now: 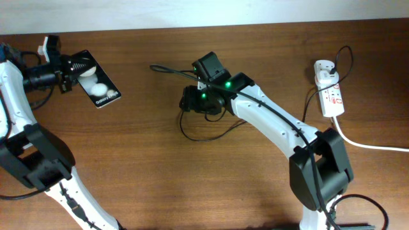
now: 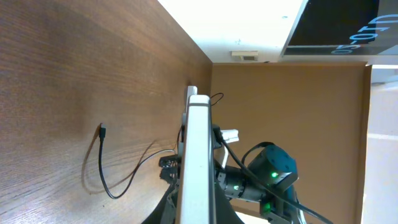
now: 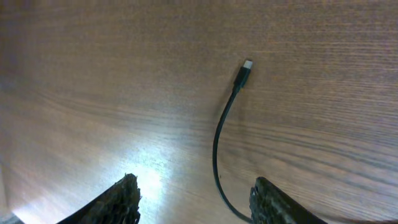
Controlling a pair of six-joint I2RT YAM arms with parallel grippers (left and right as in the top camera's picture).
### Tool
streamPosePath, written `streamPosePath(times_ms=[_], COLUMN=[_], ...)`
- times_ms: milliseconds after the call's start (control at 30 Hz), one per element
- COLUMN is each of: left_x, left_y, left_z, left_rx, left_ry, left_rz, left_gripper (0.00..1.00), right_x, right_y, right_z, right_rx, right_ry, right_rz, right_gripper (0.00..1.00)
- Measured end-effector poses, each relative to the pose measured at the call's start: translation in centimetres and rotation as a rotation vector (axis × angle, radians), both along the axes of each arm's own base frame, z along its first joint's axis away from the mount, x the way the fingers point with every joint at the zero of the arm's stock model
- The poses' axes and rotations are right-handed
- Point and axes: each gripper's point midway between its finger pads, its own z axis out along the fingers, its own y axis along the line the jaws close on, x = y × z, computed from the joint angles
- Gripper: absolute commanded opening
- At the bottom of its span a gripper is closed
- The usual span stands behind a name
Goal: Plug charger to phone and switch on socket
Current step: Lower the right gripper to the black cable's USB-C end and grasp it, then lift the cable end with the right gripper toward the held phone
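The phone (image 1: 99, 86), black with white round patches, is lifted at the far left with my left gripper (image 1: 71, 65) shut on its end. The left wrist view shows the phone (image 2: 199, 155) edge-on between the left gripper's (image 2: 198, 211) fingers. The charger's thin black cable lies on the table, its plug tip (image 1: 153, 66) pointing to the back. My right gripper (image 1: 186, 102) hovers over the cable. In the right wrist view the cable (image 3: 217, 149) runs between the open fingers of the right gripper (image 3: 196, 196), with the plug tip (image 3: 247, 65) beyond them. The socket (image 1: 331, 96) lies at the far right, with the white adapter (image 1: 324, 69) plugged in.
A thick white cord (image 1: 364, 144) leaves the socket toward the right edge. The black cable loops under my right arm (image 1: 275, 124) across the table's middle. The table's back edge meets a pale wall.
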Motion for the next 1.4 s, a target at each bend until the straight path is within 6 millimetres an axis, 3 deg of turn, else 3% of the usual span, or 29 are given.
streamPosePath(times_ms=[233, 600, 833, 1133, 1300, 1400], left_x=[0.0, 0.1, 0.2, 0.2, 0.2, 0.2], left_y=[-0.3, -1.5, -1.9, -1.9, -1.9, -1.9], left_z=[0.0, -0.1, -0.1, -0.1, -0.1, -0.1], left_rx=[0.000, 0.003, 0.004, 0.004, 0.004, 0.005], left_ry=[0.000, 0.002, 0.002, 0.002, 0.002, 0.003], left_rz=[-0.007, -0.033, -0.042, -0.042, -0.042, -0.042], left_gripper=[0.00, 0.00, 0.00, 0.00, 0.00, 0.00], right_x=[0.8, 1.6, 2.7, 2.2, 2.6, 2.8], right_y=[1.6, 2.1, 2.6, 3.3, 3.7, 3.7], right_z=[-2.1, -5.9, -6.1, -10.2, -10.3, -10.4], right_rx=[0.014, -0.004, 0.017, -0.008, 0.002, 0.005], right_ry=[0.006, 0.032, 0.004, 0.057, 0.059, 0.057], right_rz=[-0.037, -0.043, -0.073, -0.084, -0.098, -0.101], right_gripper=[0.55, 0.55, 0.49, 0.48, 0.47, 0.40])
